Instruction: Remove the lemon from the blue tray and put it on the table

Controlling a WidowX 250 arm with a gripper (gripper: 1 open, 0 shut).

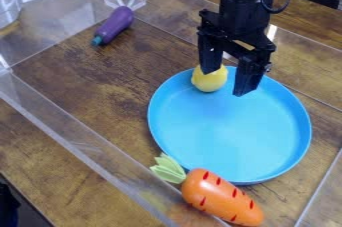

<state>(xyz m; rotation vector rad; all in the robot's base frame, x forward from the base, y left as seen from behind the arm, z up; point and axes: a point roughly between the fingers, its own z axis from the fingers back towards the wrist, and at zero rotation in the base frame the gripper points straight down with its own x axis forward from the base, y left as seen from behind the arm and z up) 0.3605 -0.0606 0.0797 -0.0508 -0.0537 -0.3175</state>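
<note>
The yellow lemon lies inside the blue tray, close to its far rim. My black gripper points straight down over that rim with its jaws open. The left finger stands in front of the lemon's top middle and the right finger stands further right, so the lemon sits just left of the gap. Nothing is held. The tray rests on the dark wood-grain table.
An orange carrot with green leaves lies at the tray's near edge. A purple eggplant lies at the back left. Clear plastic walls run along the table's near and left sides.
</note>
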